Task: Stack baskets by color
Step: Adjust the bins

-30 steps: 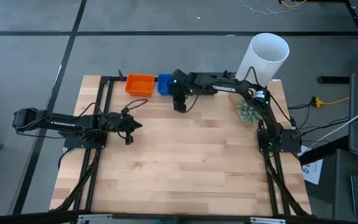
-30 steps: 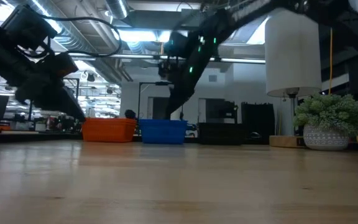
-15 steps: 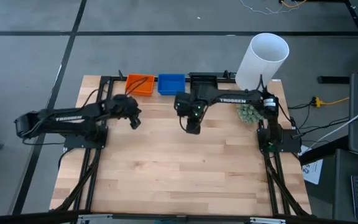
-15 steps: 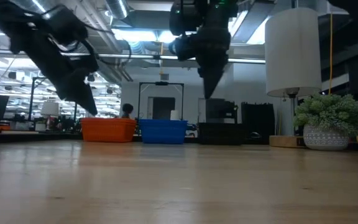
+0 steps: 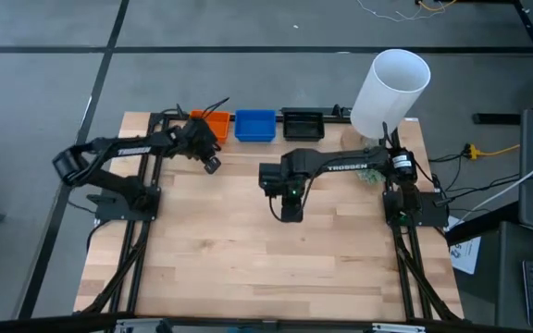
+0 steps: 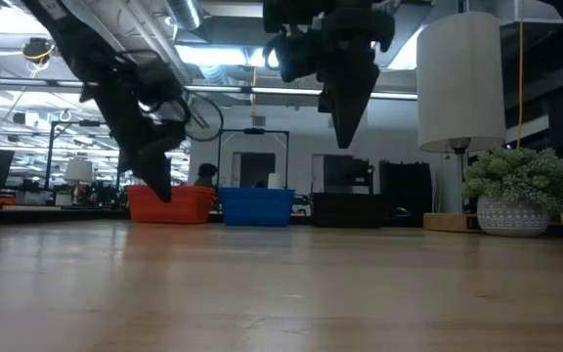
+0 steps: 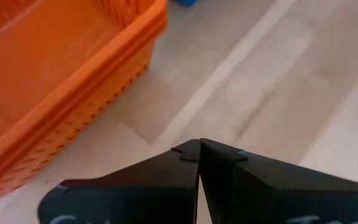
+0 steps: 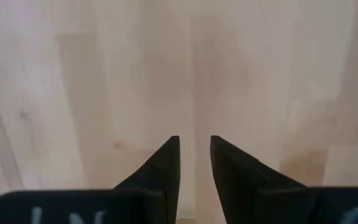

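1. The left pincer (image 5: 212, 165) has its two fingers (image 7: 185, 163) pressed tight together, tips meeting, with nothing between them. It hangs just above the counter (image 5: 266, 250), right beside the near corner of the orange basket (image 5: 213, 123); in the left wrist view the basket's perforated side wall (image 7: 73, 106) is off to the upper left, with bare wood just ahead of the tips.
2. In the low view the left pincer (image 6: 159, 181) points steeply down in front of the orange basket (image 6: 179, 204), its tip near the basket's rim level.
3. The right pincer (image 5: 289, 211) is over the bare middle of the counter, well apart from the baskets. Its fingers (image 8: 166, 163) stand slightly parted with a narrow gap of plain wood showing between them, and it grips nothing.
4. In the low view the right pincer (image 6: 348, 122) hangs high above the counter, pointing down.
5. Along the far edge of the counter three stacks sit in a row: the orange basket on the left, a blue basket (image 5: 254, 125) just beside it, and a black basket (image 5: 303, 124) next to that.
6. Past the black basket a tall white cylinder (image 5: 391, 88) stands at the far right corner, with a small green plant (image 6: 521, 191) near its base.
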